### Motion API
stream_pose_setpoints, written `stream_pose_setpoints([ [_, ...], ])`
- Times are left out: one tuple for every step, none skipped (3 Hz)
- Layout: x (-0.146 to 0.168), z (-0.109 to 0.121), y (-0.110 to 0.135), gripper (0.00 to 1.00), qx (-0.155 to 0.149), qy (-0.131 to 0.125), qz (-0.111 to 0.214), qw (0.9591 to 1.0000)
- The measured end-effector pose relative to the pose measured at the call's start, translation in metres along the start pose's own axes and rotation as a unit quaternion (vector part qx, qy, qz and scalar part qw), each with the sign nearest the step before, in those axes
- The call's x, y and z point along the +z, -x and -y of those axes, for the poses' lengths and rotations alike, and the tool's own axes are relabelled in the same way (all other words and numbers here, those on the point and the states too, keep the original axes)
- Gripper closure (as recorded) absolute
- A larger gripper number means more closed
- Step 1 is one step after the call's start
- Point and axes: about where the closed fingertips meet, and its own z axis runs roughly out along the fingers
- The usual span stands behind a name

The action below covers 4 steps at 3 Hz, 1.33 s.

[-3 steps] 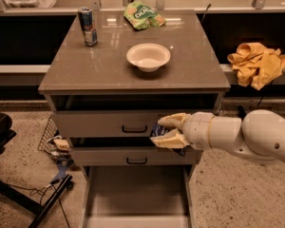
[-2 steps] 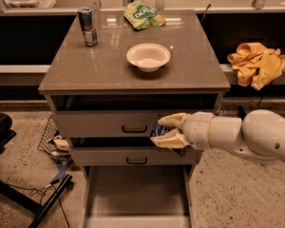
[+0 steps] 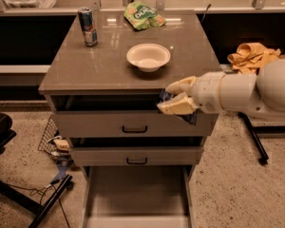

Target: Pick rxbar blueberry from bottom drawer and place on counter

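Camera view: tool clamped on the rxbar blueberry, clear of the open bottom drawer, just below the worktop edge; the placing is not yet done.

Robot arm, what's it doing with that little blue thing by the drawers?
The robot's gripper is pinching a small dark blue snack bar, the rxbar blueberry. It holds the bar in the air in front of the cabinet, just under the edge of the counter. The bottom drawer is pulled open below. The bar is not on the counter yet. A white bowl, a can and a green snack bag sit on top.
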Motion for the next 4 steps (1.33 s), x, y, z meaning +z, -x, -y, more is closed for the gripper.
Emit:
stream_pose_setpoints([
  [0.001, 0.033, 0.036, 1.00, -0.004, -0.002, 0.003, 1.0000],
  [0.028, 0.056, 0.075, 1.00, -0.019, 0.011, 0.043, 0.9988],
  [0.029, 0.056, 0.075, 1.00, -0.019, 0.011, 0.043, 0.9988],
  [0.049, 0.058, 0.092, 1.00, -0.021, 0.016, 0.043, 0.9987],
])
